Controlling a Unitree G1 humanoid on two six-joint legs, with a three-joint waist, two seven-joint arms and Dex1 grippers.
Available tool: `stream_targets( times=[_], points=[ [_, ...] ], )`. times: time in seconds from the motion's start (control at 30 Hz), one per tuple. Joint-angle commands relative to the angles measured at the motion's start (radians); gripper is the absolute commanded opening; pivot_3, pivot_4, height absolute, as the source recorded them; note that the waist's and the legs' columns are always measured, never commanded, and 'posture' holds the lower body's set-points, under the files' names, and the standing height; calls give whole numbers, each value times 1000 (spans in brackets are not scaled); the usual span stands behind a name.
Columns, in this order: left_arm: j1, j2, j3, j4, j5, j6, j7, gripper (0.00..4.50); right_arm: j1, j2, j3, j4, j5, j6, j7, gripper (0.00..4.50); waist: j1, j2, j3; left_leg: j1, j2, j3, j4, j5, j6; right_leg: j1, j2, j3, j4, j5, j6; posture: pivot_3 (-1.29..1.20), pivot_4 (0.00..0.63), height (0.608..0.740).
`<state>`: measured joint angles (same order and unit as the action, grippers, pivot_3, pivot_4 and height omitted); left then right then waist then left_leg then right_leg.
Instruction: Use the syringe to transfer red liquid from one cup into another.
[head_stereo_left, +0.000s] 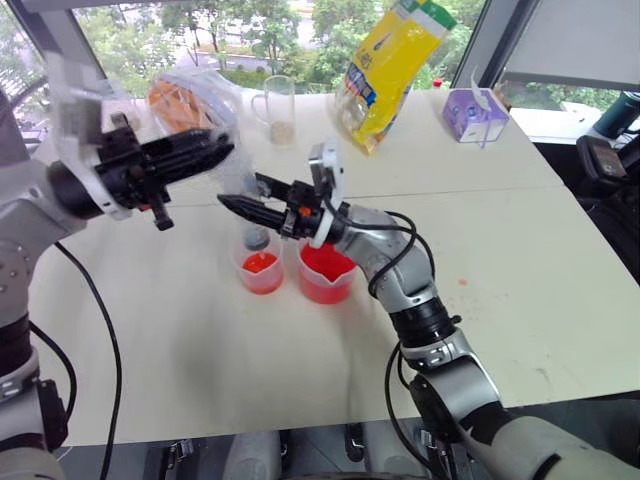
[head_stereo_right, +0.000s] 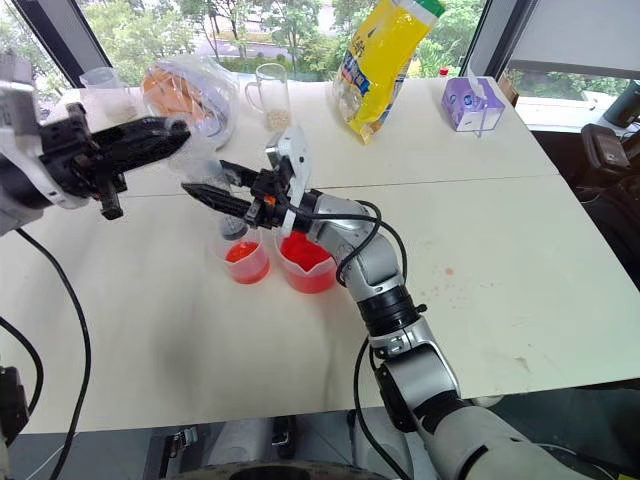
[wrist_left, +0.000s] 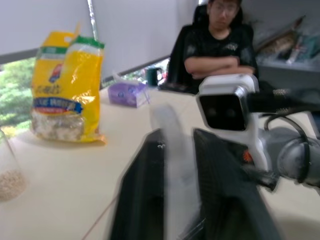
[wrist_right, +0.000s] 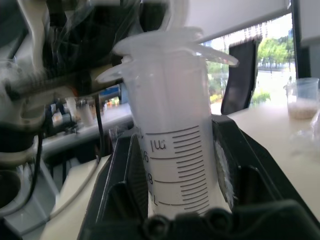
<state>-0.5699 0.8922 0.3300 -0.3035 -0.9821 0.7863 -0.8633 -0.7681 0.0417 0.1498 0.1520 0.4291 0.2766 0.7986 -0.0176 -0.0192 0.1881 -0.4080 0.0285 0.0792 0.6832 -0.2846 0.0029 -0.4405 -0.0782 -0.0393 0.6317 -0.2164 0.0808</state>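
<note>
Right pincer (head_stereo_left: 240, 207) clamps the syringe (wrist_right: 172, 150) barrel upright above the smaller cup (head_stereo_left: 260, 272). Left pincer (head_stereo_left: 205, 150) sits almost shut at its plunger. Discharge step; the plunger seems already pressed down.

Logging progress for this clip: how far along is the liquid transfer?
Done: the small cup holds some red liquid, so a transfer seems made. In hand: the right gripper grips the syringe, upright above that cup, plunger apparently pushed in; the left gripper hangs near its top. Left: the large cup holds plenty of red, so more draws could follow.
</note>
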Motion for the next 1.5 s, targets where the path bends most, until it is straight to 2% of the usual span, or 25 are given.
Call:
stream_targets(
  times=[0.03, 0.17, 0.47, 0.57, 0.73, 0.87, 0.97, 1.03, 1.13, 1.23, 1.4, 1.5],
  points=[
    [-3, 12, -28, -4, -21, 53, -6, 2595, -43, 48, -25, -89, 53, -29, -13, 1420, 0, 0, 0, 0, 0, 0, 0, 0, 0, 0, 0, 0, 0, 0, 0, 0, 150, 740],
    [4, 37, 3, 4, -9, 50, -6, 4482, -23, 60, -12, -81, 44, -28, -13, 1420, -4, 0, 0, 0, 0, 0, 0, 0, 0, 0, 0, 0, 0, 0, 0, 0, 150, 740],
    [74, 103, 81, 13, -6, 50, -40, 4482, -21, 67, -36, -91, 68, 10, -35, 1420, -2, 1, 0, 0, 1, 0, -1, 0, 0, -1, 0, 0, 0, 0, 0, 0, 150, 740],
    [84, 105, 81, 11, -2, 42, -44, 4482, -73, 33, -99, -132, 130, 92, -82, 1420, 0, 1, 0, 0, 1, 0, -1, 0, 0, -1, 0, 0, 0, 0, 0, 0, 150, 740],
    [78, 77, 41, 3, 7, 22, -57, 4482, -224, -113, -259, -178, 210, 329, -287, 1420, 2, 1, 1, -1, 0, 0, -1, 0, 0, -1, -1, 0, -1, 0, -2, 0, 150, 740],
    [85, 36, 4, -13, 22, 3, -62, 4482, -323, -293, -394, -145, 281, 637, -449, 1420, 3, 1, 1, -1, 0, 0, -1, 0, 0, -1, -2, -1, -1, -1, -5, 0, 150, 740],
    [87, 11, -24, -20, 34, -8, -63, 4482, -350, -435, -441, -100, 288, 893, -529, 1420, 3, 1, 1, -1, 0, 1, -2, 0, 0, -2, -2, -1, -2, -1, -5, 0, 150, 740],
    [84, -5, -40, -22, 37, -14, -66, 4482, -326, -523, -435, -67, 258, 1055, -557, 1420, 3, 1, 1, -1, 0, 1, -2, -1, 1, -2, -2, -1, -2, -1, -5, 0, 150, 740],
    [77, -23, -55, -24, 43, -17, -66, 4482, -255, -589, -409, -26, 221, 1193, -575, 1420, -1, 1, 1, -1, 0, 2, -2, -1, 2, -2, -2, -1, -2, -1, -5, 0, 150, 740],
    [70, -34, -68, -28, 48, -17, -66, 4482, -175, -626, -360, -17, 186, 1244, -561, 1420, -2, 1, 1, -1, 0, 2, -2, -2, 3, -2, -1, 0, -3, 0, -3, 0, 150, 740],
    [70, -40, -72, -33, 43, -5, -63, 4482, -132, -617, -355, 11, 147, 1266, -556, 1420, -3, 3, 2, -2, 0, 3, -2, -2, 3, -3, 0, 1, -2, 1, -1, 0, 150, 740],
    [92, -37, -60, -61, 26, 12, -55, 4482, -91, -622, -322, 45, 110, 1221, -540, 1420, 0, 2, 2, -2, 0, 2, -2, -2, 3, -3, 0, 1, -3, 1, -1, 0, 150, 740]
  ],
)
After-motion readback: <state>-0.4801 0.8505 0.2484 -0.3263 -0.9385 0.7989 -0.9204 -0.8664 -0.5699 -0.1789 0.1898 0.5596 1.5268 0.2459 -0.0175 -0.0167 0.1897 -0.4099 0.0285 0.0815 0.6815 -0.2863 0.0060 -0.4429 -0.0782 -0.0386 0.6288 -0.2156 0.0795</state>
